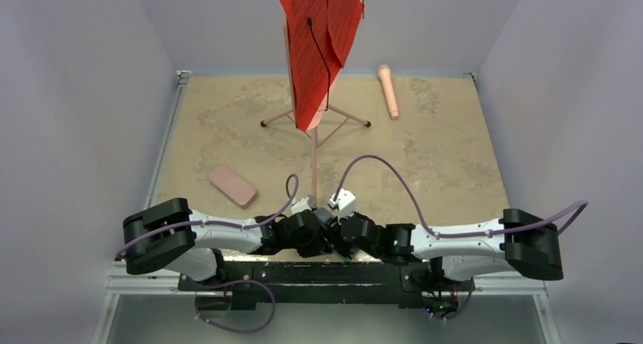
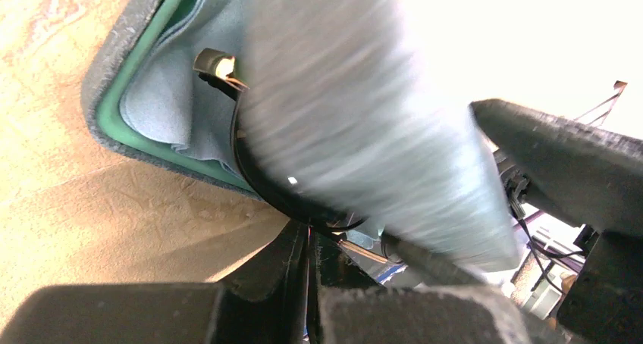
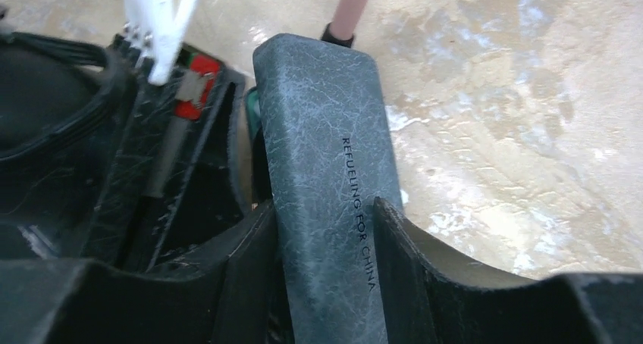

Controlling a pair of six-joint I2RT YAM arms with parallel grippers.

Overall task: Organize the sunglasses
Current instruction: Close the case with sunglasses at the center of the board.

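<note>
The grey-blue case [image 2: 114,94] lies open between both grippers, with a green rim and a blue cloth inside. The black sunglasses [image 2: 261,183] sit in it; only a dark curved rim and a hinge show. My left gripper [image 2: 312,226] is shut, its tips pinching that black rim. My right gripper [image 3: 322,207] is half open around the case's lid [image 3: 318,117], one finger on each face. From above, both grippers [image 1: 327,234] meet at the table's near middle and hide the case. The white sunglasses are out of view.
A pink flat case [image 1: 233,185] lies left of centre. A pink microphone lies at the back right. A pink stand [image 1: 313,151] holding red printed sheets rises just behind the grippers. White walls enclose the sandy table [image 1: 455,154].
</note>
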